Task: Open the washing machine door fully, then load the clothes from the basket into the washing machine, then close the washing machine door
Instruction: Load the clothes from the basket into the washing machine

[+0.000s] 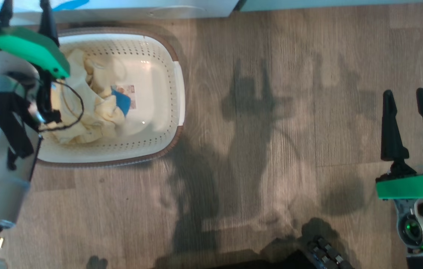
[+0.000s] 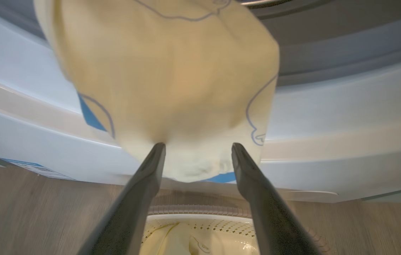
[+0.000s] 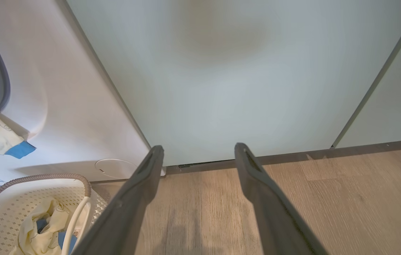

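Loading midway, door presumably open: pale yellow blue-trimmed garment [image 2: 165, 71] hangs half out of the mouth of the white front-loading washing machine [image 2: 328, 117] at the spread, empty left end effector [image 2: 197, 148]; more yellow clothes [image 1: 84, 112] lie in the white perforated brown-rimmed basket [image 1: 179, 89]; right end effector [image 1: 405, 97] open, idle; door-closing left.

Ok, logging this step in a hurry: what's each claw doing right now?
Left claw: open, gripping nothing; a yellow garment hangs from the washing machine just past its tips.
Right claw: open, empty, above the floor.
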Robot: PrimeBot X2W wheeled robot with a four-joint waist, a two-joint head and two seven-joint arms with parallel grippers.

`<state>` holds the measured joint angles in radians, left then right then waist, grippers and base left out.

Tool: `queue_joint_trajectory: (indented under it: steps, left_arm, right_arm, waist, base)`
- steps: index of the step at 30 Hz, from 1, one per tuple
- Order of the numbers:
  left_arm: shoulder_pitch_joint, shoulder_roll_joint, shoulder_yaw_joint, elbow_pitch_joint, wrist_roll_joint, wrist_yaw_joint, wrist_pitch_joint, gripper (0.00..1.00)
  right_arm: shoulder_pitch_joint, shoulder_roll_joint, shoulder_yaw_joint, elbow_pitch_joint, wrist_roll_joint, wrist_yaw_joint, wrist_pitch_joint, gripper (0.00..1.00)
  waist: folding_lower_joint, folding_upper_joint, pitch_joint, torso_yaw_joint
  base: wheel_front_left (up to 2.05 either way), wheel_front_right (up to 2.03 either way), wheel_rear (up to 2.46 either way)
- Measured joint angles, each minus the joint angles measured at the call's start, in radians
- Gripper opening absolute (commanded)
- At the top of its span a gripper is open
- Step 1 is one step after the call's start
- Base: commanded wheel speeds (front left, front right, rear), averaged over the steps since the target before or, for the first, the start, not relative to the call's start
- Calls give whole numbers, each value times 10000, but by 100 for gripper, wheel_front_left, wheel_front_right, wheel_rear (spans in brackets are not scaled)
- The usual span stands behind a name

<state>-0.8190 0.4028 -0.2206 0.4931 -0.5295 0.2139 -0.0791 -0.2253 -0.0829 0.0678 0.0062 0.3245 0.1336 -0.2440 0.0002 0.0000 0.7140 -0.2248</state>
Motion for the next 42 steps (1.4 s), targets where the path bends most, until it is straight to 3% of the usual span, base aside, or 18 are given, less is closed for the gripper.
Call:
queue_joint_trajectory:
  steps: [13,21,26,27,28,29,42]
  left_arm:
    - [-347,585,430,531,-98,77,-194,100]
    - [-647,775,242,376,-86,-337,-234,100]
    - [-691,836,213,374,-86,-362,-234,100]
    - [-691,838,194,376,-86,-366,-234,75]
    - [-691,838,171,376,-86,-368,-221,33]
    - [-692,838,151,378,-86,-412,-222,1]
    - [-368,813,-199,-441,-104,-424,280,0]
  right_arm:
    - [-374,33,25,184,186,0,-111,100]
    - [-689,42,65,155,186,0,-113,100]
    - [-690,42,69,155,188,0,-113,100]
    - [-689,42,69,157,188,0,-113,100]
    - [-690,44,69,157,188,0,-113,100]
    - [-689,44,69,157,188,0,-113,100]
    - [-666,71,-52,167,188,0,-113,100]
  waist:
    - [-1,0,620,-30]
    - [-1,0,729,5]
    - [-1,0,724,-17]
    - [-1,0,710,-19]
    - [-1,0,697,-23]
    - [-1,0,682,-22]
    - [-3,0,292,244]
  base:
    - [0,0,0]
    - [0,0,0]
    - [0,0,0]
    - [0,0,0]
    - [0,0,0]
    - [0,0,0]
    - [0,0,0]
